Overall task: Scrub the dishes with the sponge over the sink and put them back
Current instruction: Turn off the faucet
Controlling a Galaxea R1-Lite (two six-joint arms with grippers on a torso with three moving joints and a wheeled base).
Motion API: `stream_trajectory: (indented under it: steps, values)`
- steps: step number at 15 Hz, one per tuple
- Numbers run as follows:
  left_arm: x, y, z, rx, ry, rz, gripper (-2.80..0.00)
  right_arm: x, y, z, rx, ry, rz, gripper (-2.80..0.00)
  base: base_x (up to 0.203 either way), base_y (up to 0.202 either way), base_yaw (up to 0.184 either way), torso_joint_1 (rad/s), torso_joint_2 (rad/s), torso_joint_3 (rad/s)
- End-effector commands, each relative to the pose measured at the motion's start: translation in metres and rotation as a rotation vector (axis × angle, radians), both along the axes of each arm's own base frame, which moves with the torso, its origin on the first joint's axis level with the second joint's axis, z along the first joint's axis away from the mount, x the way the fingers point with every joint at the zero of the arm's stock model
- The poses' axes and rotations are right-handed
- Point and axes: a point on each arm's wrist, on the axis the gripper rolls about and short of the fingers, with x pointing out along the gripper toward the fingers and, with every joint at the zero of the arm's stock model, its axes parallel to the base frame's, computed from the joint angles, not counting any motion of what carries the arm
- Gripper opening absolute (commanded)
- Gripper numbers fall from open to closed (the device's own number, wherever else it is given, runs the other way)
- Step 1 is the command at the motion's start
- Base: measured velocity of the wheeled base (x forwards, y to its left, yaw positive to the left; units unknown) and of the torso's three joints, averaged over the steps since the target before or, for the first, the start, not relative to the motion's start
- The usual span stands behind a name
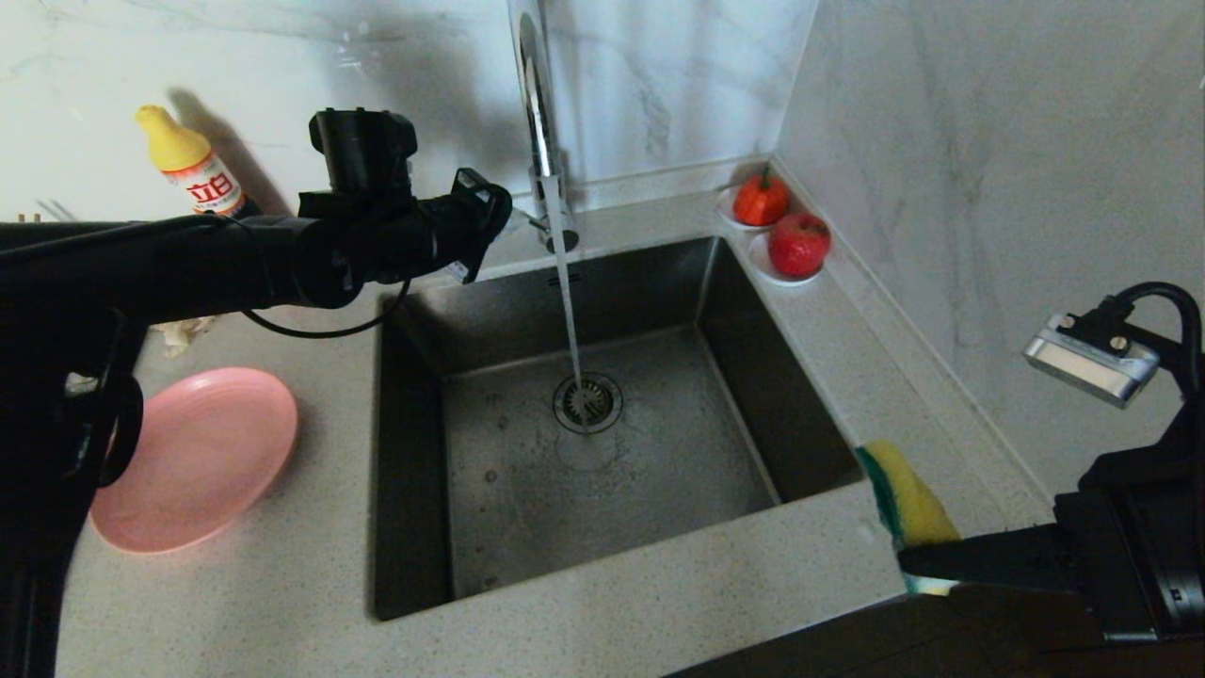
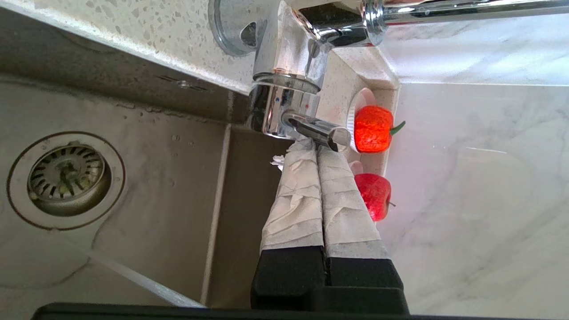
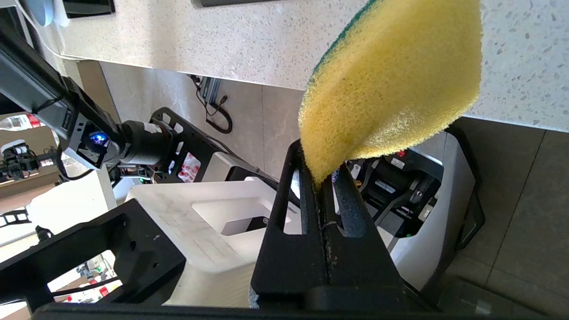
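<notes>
Water runs from the tall chrome tap (image 1: pixel 541 122) down to the drain strainer (image 1: pixel 586 402) of the steel sink (image 1: pixel 678 471). My left gripper (image 2: pixel 316 146) is shut with nothing in it; its tape-wrapped fingertips rest against the tap's lever (image 2: pixel 318 131) at the back of the sink. In the head view the left gripper (image 1: pixel 499 221) sits just left of the tap's base. A pink plate (image 1: pixel 193 457) lies on the counter left of the sink. At the front right corner, my right gripper (image 3: pixel 322 178) is shut on the yellow sponge (image 3: pixel 391 84), which sticks up over the counter edge (image 1: pixel 908 499).
A yellow-capped detergent bottle (image 1: pixel 193 169) stands at the back left, with an off-white rag (image 1: pixel 179 331) near it. Two red fruits (image 1: pixel 761 198) (image 1: pixel 798 243) sit on white saucers in the back right corner. A marble wall runs close along the right side.
</notes>
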Motion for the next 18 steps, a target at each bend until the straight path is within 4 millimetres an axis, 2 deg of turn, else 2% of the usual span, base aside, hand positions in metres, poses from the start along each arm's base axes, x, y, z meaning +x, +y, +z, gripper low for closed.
stream_trajectory:
  steps: [1, 8, 11, 13, 15, 18]
  values:
    - [0.002, 0.0, -0.002, -0.003, 0.001, 0.02, -2.8, 0.002, 0.001, -0.004, -0.01, 0.018, 0.001, -2.8, 0.0, 0.0, 0.0, 0.0, 0.0, 0.0]
    - [0.002, 0.002, 0.005, -0.001, -0.066, 0.099, -2.8, 0.005, 0.003, -0.008, 0.01, -0.009, 0.0, -2.8, 0.0, 0.0, 0.0, 0.0, 0.0, 0.0]
    - [-0.005, 0.003, 0.014, -0.003, -0.072, 0.096, -2.8, 0.004, 0.003, -0.008, 0.011, -0.01, 0.001, -2.8, 0.0, 0.0, 0.0, 0.0, 0.0, 0.0]
    - [-0.026, 0.005, 0.032, -0.007, -0.078, 0.082, -2.8, 0.003, 0.002, -0.008, 0.013, -0.015, 0.002, -2.8, 0.0, 0.0, 0.0, 0.0, 0.0, 0.0]
    - [-0.062, 0.002, 0.054, -0.009, -0.082, 0.037, -2.8, 0.002, 0.001, -0.007, 0.011, -0.02, 0.002, -2.8, 0.0, 0.0, 0.0, 0.0, 0.0, 0.0]
    - [-0.126, 0.011, 0.073, 0.029, -0.074, -0.029, -2.8, 0.002, 0.001, -0.013, -0.008, -0.005, -0.005, -2.8, 0.0, 0.0, 0.0, 0.0, 0.0, 0.0]
